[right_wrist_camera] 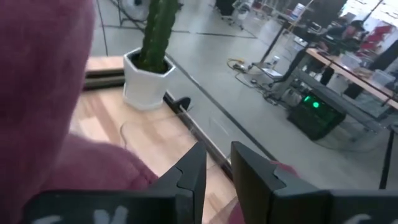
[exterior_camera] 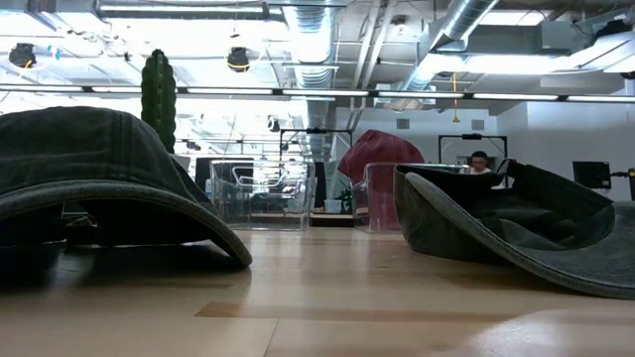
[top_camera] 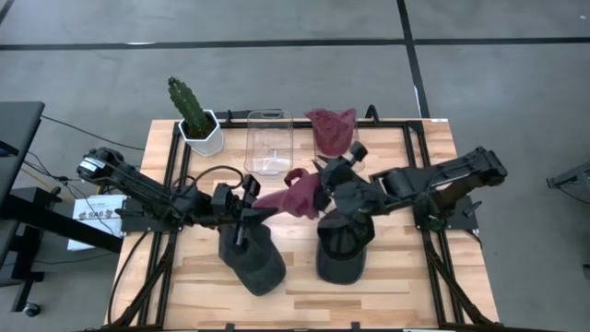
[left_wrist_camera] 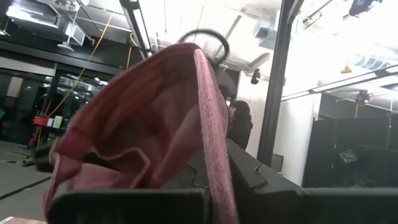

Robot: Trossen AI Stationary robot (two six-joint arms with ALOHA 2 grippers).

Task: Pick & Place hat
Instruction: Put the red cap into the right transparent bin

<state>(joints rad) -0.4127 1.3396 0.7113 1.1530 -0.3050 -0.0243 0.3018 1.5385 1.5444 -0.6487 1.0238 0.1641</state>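
Observation:
A maroon hat [top_camera: 293, 195] hangs above the middle of the table between my two arms. My left gripper [top_camera: 251, 205] reaches in from the table's left and is shut on it. In the left wrist view the hat [left_wrist_camera: 143, 118] covers the left and middle of the picture. My right gripper [top_camera: 324, 180] comes from the right at the hat's other end. In the right wrist view its fingers [right_wrist_camera: 214, 171] stand a narrow gap apart, with the hat's cloth [right_wrist_camera: 43, 93] close beside them. Neither gripper shows in the low view. My left gripper pinches the maroon hat at its edge band [left_wrist_camera: 214, 180], which runs down between the two fingers. The fingers come from the table's left, slanting upward. The hat stands up beyond them, lifted clear of the table. My right gripper has the maroon cloth lying against one finger [right_wrist_camera: 186, 177]; I cannot tell whether it holds it.
Two dark grey caps lie on the near half of the table [top_camera: 251, 258] [top_camera: 343, 244], under the arms. At the far edge stand a potted cactus [top_camera: 194, 115], a clear container [top_camera: 268, 143], and a second clear container holding another maroon hat [top_camera: 332, 134].

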